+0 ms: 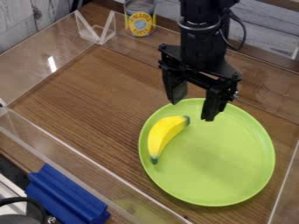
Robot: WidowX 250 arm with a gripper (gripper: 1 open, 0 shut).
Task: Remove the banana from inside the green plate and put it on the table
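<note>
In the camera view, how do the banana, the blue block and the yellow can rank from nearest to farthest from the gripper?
Measured from the open gripper:
1. The banana, just below and left of the fingertips, lying on the green plate.
2. The yellow can, at the far edge of the table, up and left.
3. The blue block, at the near left corner.

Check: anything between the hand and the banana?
Nothing. In the camera view the open hand hangs above the banana, which lies on the green plate; only bare plate and air between.
</note>
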